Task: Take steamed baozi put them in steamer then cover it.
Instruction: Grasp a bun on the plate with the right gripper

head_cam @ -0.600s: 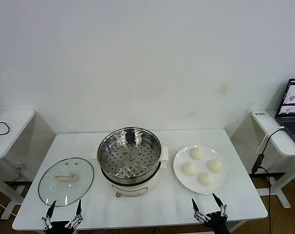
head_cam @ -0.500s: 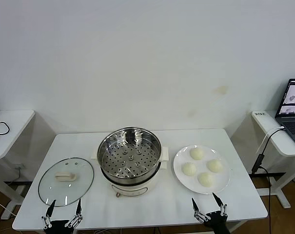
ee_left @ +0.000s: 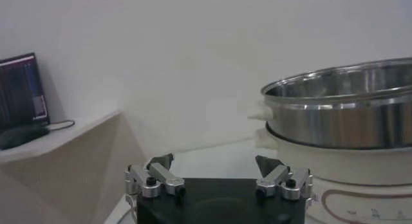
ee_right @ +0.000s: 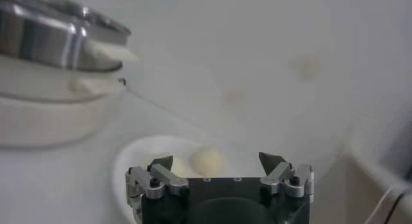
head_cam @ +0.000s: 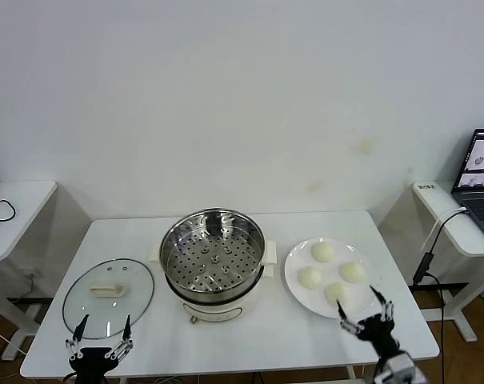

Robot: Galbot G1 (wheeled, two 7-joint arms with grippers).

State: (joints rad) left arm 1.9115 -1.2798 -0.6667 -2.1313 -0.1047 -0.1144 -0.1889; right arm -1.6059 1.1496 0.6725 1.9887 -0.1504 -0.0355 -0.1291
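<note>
Four off-white baozi (head_cam: 322,252) lie on a white plate (head_cam: 294,285) at the table's right. The steel steamer (head_cam: 213,253) sits empty on its cream pot base mid-table; it also shows in the left wrist view (ee_left: 347,103). The glass cover (head_cam: 108,296) with a cream handle lies flat on the left. My right gripper (head_cam: 359,310) is open, just at the plate's near right edge, close to the nearest baozi (head_cam: 337,293); a baozi (ee_right: 207,160) shows beyond its fingers. My left gripper (head_cam: 103,334) is open and empty at the front edge by the cover.
Side tables stand on both sides; the right one holds a laptop (head_cam: 480,188) with a hanging cable (head_cam: 434,240). A white wall is behind the table (head_cam: 266,336).
My right gripper has moved up and to the right, from the table's front edge to the plate's near right side. My left gripper has barely shifted.
</note>
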